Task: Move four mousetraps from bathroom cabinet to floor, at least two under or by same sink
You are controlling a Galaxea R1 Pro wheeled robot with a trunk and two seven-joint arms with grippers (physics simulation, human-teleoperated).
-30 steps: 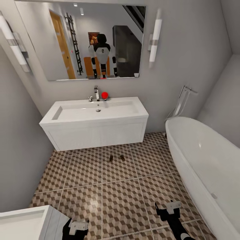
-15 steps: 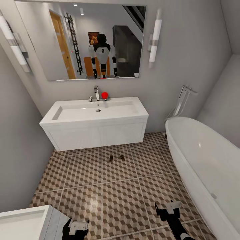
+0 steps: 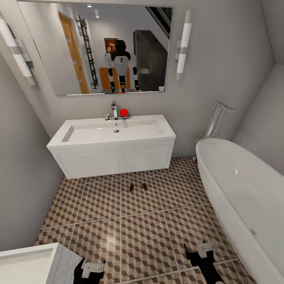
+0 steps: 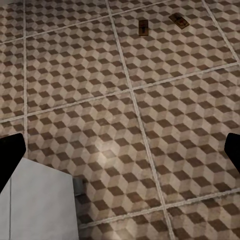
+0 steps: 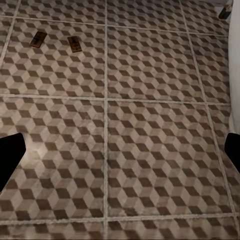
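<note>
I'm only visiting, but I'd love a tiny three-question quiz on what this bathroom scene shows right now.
1. True or false: two mousetraps lie on the bathroom floor in front of the sink.
2. What stands to the sink's right? A) toilet B) bathtub C) cabinet
3. Fill in: in the wrist views, both grippers hold ____.

Key: 1 true; 2 B; 3 nothing.

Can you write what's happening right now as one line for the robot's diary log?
mousetraps: two on bathroom floor, in front of sink | left pincer: open, empty | right pincer: open, empty | bathtub: at right
</note>
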